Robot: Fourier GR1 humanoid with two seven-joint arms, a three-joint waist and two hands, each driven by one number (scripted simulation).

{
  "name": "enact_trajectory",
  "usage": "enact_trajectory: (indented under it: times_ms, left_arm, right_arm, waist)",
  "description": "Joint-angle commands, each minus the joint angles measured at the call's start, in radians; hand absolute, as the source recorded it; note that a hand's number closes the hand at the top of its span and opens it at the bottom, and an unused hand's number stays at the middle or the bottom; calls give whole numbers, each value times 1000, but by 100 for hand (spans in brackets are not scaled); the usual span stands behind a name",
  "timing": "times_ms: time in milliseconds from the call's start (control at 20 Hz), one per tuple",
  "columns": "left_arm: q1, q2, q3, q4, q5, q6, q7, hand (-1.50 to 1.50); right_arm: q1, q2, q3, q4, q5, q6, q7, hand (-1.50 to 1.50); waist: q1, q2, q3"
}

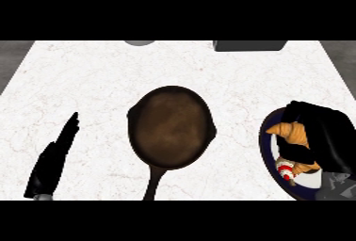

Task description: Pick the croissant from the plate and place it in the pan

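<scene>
A golden croissant (292, 134) lies on a dark blue plate (267, 151) at the right edge of the counter. My right hand (325, 136) covers the plate from the right, its fingers and thumb curled round the croissant. The croissant still rests on the plate. A dark brown pan (171, 126) sits in the middle of the counter, its handle (154, 184) pointing toward me. My left hand (54, 157) rests at the lower left, fingers straight and pointing away, holding nothing.
A small white and red object (287, 169) lies on the plate under the croissant. A grey round object (139, 43) and a dark box (249, 45) stand at the counter's far edge. White marbled counter (90, 80) surrounds the pan.
</scene>
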Motion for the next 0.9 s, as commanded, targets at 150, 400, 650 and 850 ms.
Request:
enact_trajectory:
  times_ms: [150,400,650,850]
  left_arm:
    - [12,-7,-15,-52,-9,-24,25,0]
    - [-4,-8,2,2,-6,-33,-36,0]
    - [-49,13,36,7,13,-61,-4,0]
    - [-95,-9,26,33,11,-57,27,0]
  right_arm:
    - [-159,119,101,-19,73,-21,51,150]
    - [-321,303,151,141,68,-41,141,150]
    - [-443,312,186,410,-31,-195,170,150]
    - [-559,314,220,665,-161,-368,165,150]
  waist:
    - [28,9,2]
    - [36,11,1]
    - [39,13,2]
    - [58,19,2]
